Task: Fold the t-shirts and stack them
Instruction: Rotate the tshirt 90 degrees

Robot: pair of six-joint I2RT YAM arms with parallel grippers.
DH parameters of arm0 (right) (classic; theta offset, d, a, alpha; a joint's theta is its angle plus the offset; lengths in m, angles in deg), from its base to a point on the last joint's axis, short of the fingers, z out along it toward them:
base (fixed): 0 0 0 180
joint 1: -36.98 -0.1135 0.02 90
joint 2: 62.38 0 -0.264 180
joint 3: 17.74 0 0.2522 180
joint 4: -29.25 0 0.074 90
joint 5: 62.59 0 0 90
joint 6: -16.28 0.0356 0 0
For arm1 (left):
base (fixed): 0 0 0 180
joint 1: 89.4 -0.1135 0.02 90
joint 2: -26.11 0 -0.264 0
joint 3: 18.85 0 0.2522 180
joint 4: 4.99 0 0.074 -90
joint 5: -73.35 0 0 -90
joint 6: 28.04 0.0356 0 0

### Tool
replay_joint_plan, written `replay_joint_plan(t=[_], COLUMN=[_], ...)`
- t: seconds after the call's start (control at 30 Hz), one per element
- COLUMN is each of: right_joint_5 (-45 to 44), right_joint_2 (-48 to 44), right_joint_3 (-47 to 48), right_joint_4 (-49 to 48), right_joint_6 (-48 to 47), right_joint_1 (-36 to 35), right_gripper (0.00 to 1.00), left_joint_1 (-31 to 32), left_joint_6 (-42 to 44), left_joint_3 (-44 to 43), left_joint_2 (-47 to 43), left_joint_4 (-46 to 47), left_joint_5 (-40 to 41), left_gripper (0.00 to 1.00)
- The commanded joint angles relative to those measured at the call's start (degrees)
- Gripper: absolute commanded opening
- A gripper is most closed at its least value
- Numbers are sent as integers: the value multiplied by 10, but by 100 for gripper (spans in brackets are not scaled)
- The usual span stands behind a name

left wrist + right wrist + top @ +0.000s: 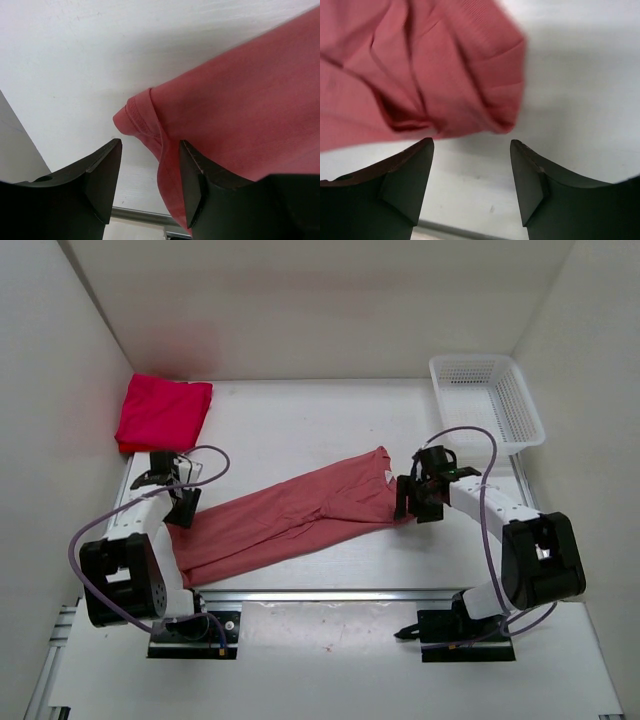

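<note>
White table [300,420] bears salmon t-shirt [290,515] stretched diagonally at centre, folded red t-shirt [162,412] far left, mesh basket [523,400] far right.

You have plain white walls [300,300] on three sides of a white table [300,410], a metal rail [330,593] along its near edge.

The left arm [140,512] is angling forward from its base, the left gripper [184,505] pointing down with its fingers [102,175] standing apart. The right arm [490,502] is bending inward, the right gripper [412,502] holding its fingers [407,180] spread too
</note>
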Motion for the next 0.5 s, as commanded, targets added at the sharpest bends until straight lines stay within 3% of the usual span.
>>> replay_joint_plan(t=[0.0,0.27,0.33,0.4,0.47], right_joint_5=[-22,-21,-20,-18,-34], right_joint_2=[4,60,71,90,116], right_joint_3=[-4,7,10,21,52], right_joint_4=[-59,-69,-64,-70,-75], right_joint_6=[36,51,56,59,56], right_joint_1=[28,7,6,6,12], right_gripper=[62,51,41,17,0], left_joint_1=[-7,-34,-39,-40,-45], left_joint_6=[-3,-2,-2,-3,-4], left_joint_3=[-13,-20,-19,-18,-18], left_joint_2=[-1,11,12,14,13], left_joint_4=[-14,-13,-16,-13,-16], left_joint_5=[-7,-1,-6,-1,-4], left_gripper=[60,60,60,60,60])
